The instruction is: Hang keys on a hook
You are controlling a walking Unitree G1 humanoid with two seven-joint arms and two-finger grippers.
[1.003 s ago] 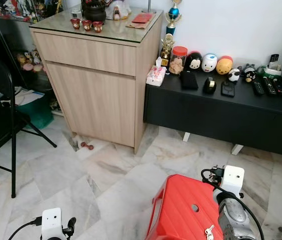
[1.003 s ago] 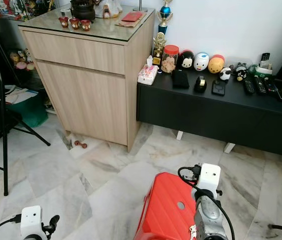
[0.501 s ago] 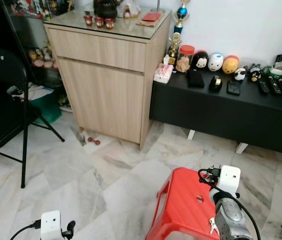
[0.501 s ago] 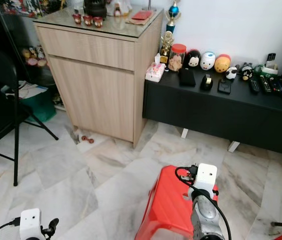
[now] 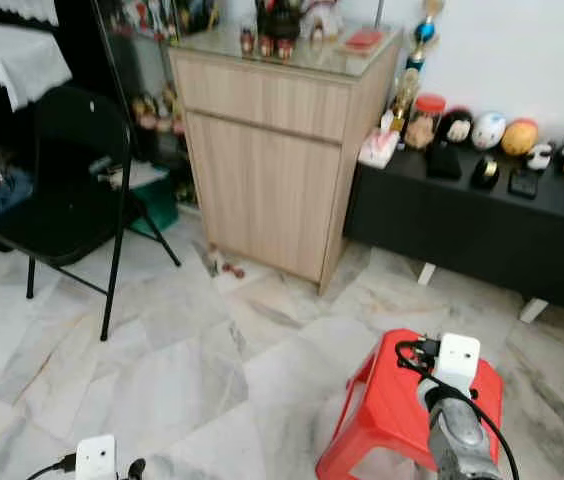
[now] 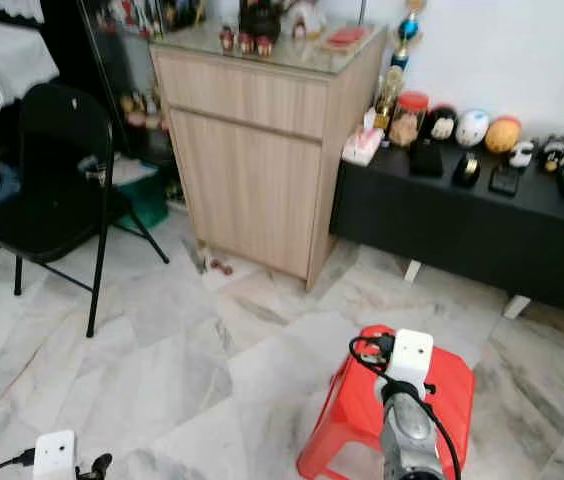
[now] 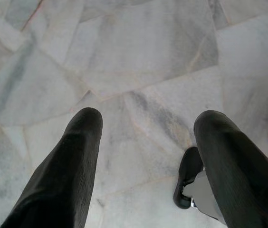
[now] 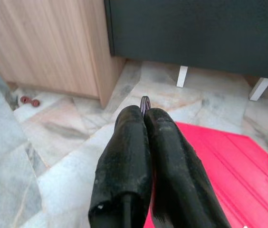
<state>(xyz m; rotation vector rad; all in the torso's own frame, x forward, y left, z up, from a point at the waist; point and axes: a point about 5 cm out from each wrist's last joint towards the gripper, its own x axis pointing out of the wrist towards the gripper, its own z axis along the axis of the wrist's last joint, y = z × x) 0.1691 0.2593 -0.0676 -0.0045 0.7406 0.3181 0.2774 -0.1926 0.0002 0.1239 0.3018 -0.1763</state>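
In the right wrist view my right gripper [image 8: 144, 114] is shut, and a thin dark metal loop [image 8: 145, 101] pokes out between its fingertips; the keys are hidden. It hangs over the red plastic stool [image 8: 229, 171]. The right arm's white wrist camera [image 5: 457, 358] rises in front of that stool [image 5: 382, 410] at the lower right of the eye views. My left gripper [image 7: 150, 118] is open, its two black fingers [image 7: 77, 156] spread wide over bare marble floor. Its wrist camera [image 5: 95, 458] shows at the bottom left.
A light wooden cabinet [image 5: 282, 170] stands ahead, with a low black console [image 5: 482, 225] full of small items to its right. A black folding chair [image 5: 72, 190] stands at the left, and a white-clothed table [image 5: 12, 60] behind it. Small red bits [image 5: 230, 268] lie by the cabinet's foot.
The whole view has swung left and pulled back: cabinet and console shifted right and farther off, and the whole chair and the table came into sight. Both arms moved along with the view.
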